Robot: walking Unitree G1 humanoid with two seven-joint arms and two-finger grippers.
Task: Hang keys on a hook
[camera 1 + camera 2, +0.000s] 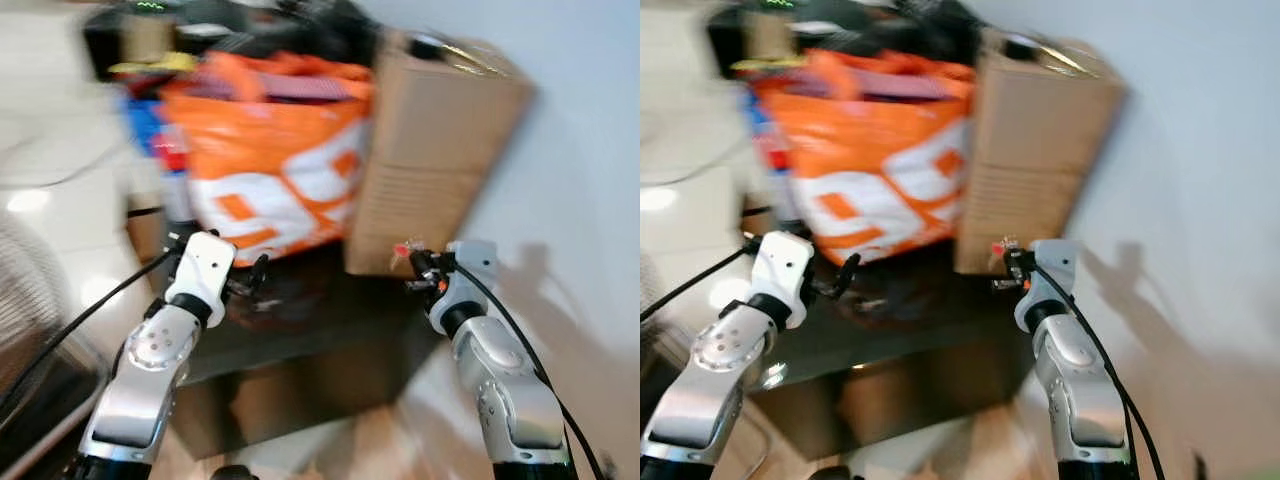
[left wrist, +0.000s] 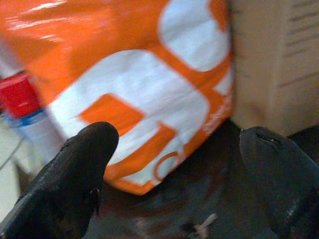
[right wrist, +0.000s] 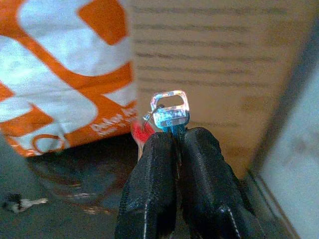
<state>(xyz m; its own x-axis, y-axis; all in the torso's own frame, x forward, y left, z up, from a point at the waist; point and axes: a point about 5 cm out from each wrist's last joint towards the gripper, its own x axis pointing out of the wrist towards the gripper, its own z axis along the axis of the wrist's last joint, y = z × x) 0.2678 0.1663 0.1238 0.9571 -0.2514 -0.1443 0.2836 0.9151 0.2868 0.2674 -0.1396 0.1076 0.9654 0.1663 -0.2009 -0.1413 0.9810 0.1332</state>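
In the left eye view, blurred as if the camera is moving, the right gripper (image 1: pixel 412 268) holds the keys (image 1: pixel 403 249) raised in front of a cardboard box (image 1: pixel 430 150), beside an orange bag (image 1: pixel 270 150) on a dark table (image 1: pixel 330 330); the pickup looks done, and finding a hook and hanging the keys is left. The left gripper (image 1: pixel 255 280) hovers over the table with nothing in it. The right eye view shows the same, with a pale wall (image 1: pixel 1200 200) to the right. In the left wrist view the left fingers (image 2: pixel 79 169) stand wide apart before the bag. In the right wrist view the right fingers (image 3: pixel 154 184) are pressed together on a key; its silvery bow with a slot sticks up, and a red tag shows beside it.
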